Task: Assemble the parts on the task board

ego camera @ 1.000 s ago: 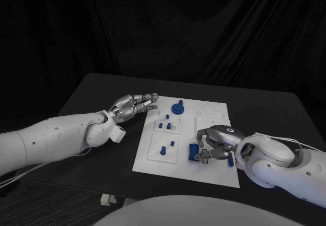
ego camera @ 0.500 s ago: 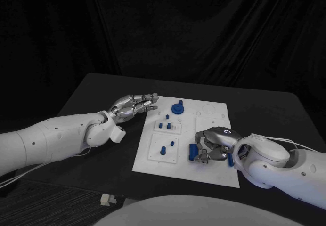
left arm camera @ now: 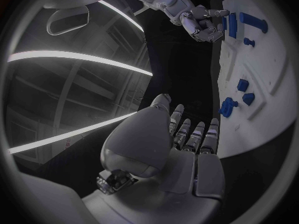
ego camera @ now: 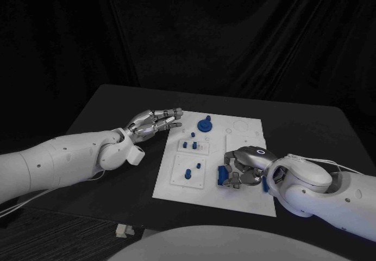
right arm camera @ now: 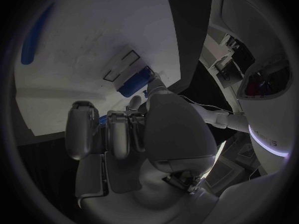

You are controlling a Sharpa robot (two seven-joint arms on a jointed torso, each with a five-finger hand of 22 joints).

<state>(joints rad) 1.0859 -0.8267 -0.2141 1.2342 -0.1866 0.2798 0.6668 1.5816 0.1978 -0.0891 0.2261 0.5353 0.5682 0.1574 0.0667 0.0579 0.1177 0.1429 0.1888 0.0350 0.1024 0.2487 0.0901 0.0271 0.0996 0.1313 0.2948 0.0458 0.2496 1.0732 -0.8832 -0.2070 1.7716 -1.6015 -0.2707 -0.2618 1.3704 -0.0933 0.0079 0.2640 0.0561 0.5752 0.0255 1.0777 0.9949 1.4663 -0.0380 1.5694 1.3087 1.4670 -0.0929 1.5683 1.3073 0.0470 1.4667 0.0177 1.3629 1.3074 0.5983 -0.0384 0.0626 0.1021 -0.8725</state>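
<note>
The blue part [ego camera: 223, 175], an elongated block, lies on the task board [ego camera: 235, 202] toward its near right quarter, long axis running roughly 12 to 6 o'clock in the head view. The right robot hand [ego camera: 244, 167] sits directly over it, fingers curled down around the block; whether it is lifted clear or only pressed in place cannot be told. Judged nearer by far, this hand should carry the next move. Other blue parts [ego camera: 205, 125] stand at 11 o'clock. The left robot hand [ego camera: 154, 120] hovers spread at the board's far left edge, holding nothing, above the black surface [ego camera: 305, 128].
</note>
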